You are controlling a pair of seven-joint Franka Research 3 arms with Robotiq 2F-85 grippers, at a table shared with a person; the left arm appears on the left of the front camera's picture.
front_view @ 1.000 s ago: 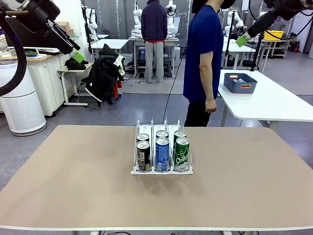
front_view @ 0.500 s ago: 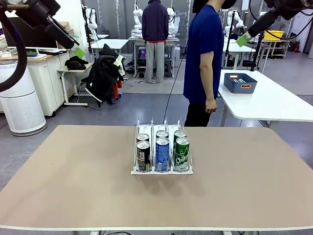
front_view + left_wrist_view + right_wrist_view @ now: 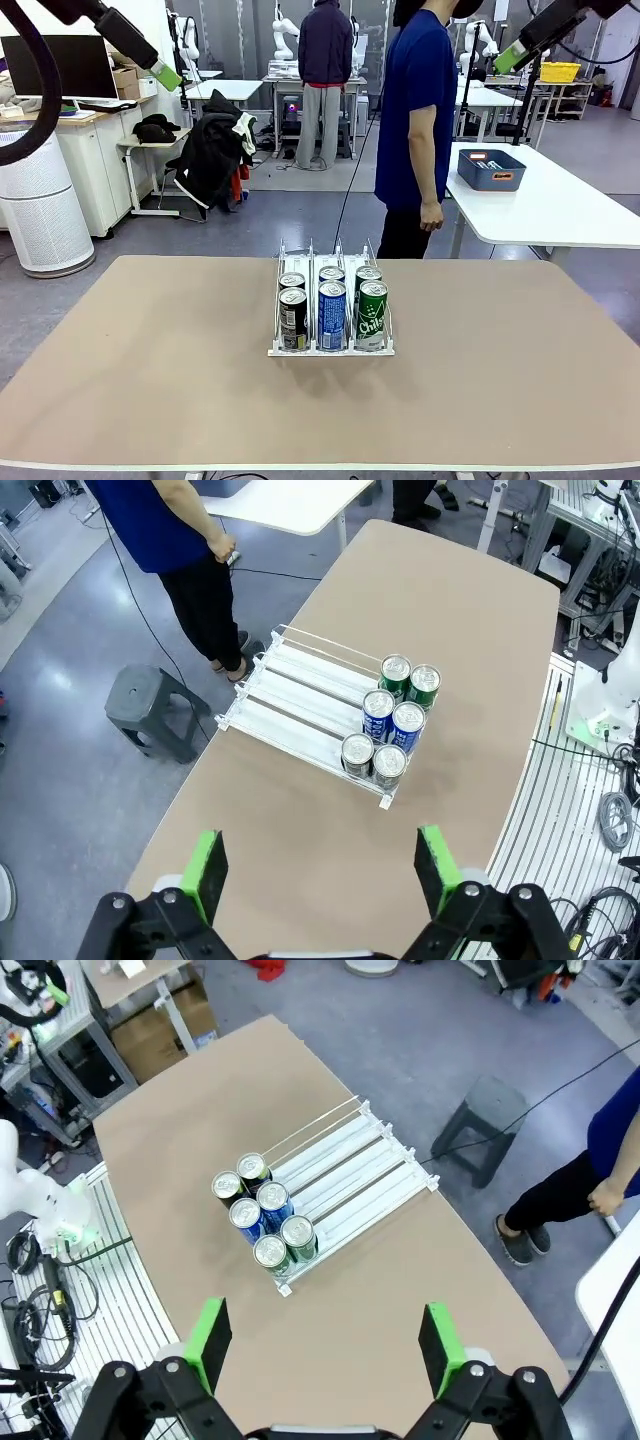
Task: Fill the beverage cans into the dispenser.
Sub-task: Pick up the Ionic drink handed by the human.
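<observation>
**Six cans racked at the front lip, both hands open and high above the bench**

On the front green can [image 3: 372,316], white script starts "Chil"; the rest curves out of sight. The front blue can [image 3: 332,316] has white lettering and the front black-and-silver can [image 3: 293,320] has pale print, both too small to read.

The three stand upright side by side against the low front lip of the dispenser [image 3: 330,352], one per lane: black on the robot's left, blue in the middle, green on the right. Directly behind each is a second can, of which the front view shows mainly the silver top: [image 3: 292,281], [image 3: 332,274] and [image 3: 368,272]. The dispenser sits mid-bench [image 3: 150,370], and its white lanes run on behind the cans towards the far side.

The left hand [image 3: 168,77] hangs at the upper left of the front view, well above and well apart from the dispenser. Its wrist camera shows the green pads [image 3: 205,870] spread wide with nothing between them, and the cans well below.

The right hand [image 3: 508,58] hangs at the upper right, equally clear of the cans. Its fingers [image 3: 438,1345] are also parted and empty.

A person in a blue shirt [image 3: 415,110] stands at the far edge of the bench. A blue-grey bin [image 3: 491,169] rests on a white table beyond.
</observation>
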